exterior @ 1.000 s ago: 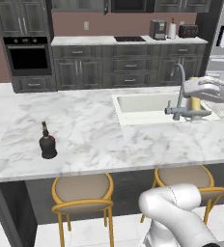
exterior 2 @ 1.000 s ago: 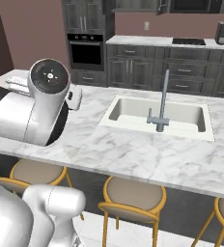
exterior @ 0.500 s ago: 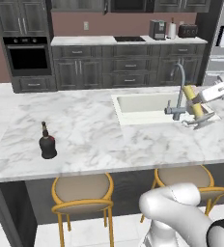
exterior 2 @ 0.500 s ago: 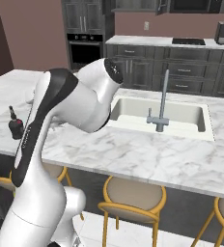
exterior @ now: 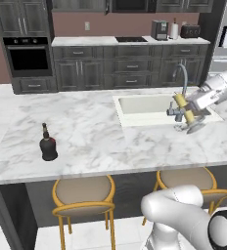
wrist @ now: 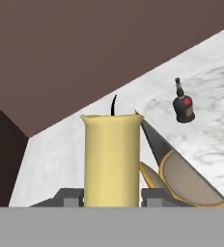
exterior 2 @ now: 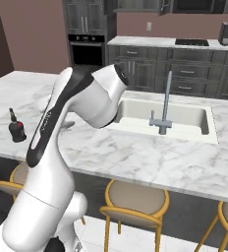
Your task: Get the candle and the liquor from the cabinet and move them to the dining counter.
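Observation:
My gripper [exterior: 190,108] is shut on the candle [exterior: 180,100], a yellowish cylinder with a round silvery base. It hangs tilted over the dining counter [exterior: 101,136] by the sink's right front corner, beside the faucet [exterior: 182,78]. In the hand view the candle [wrist: 111,159] rises between my fingertips [wrist: 68,196], its black wick up. The liquor [exterior: 48,144], a squat black bottle, stands upright on the counter's left part, far from the gripper, and shows as liquor [exterior 2: 16,129] and liquor [wrist: 183,105]. The cabinet is in view.
The inset sink [exterior: 152,105] lies between the bottle and the candle. Tan round stools [exterior: 83,193] stand under the counter's near edge. Behind are dark drawer cabinets [exterior: 130,73], a wall oven [exterior: 27,58] and a back counter with small appliances [exterior: 159,29].
The hand has come down and slightly left with the candle, toward the counter by the faucet. In the right base view the arm has swung across. The liquor has stayed put.

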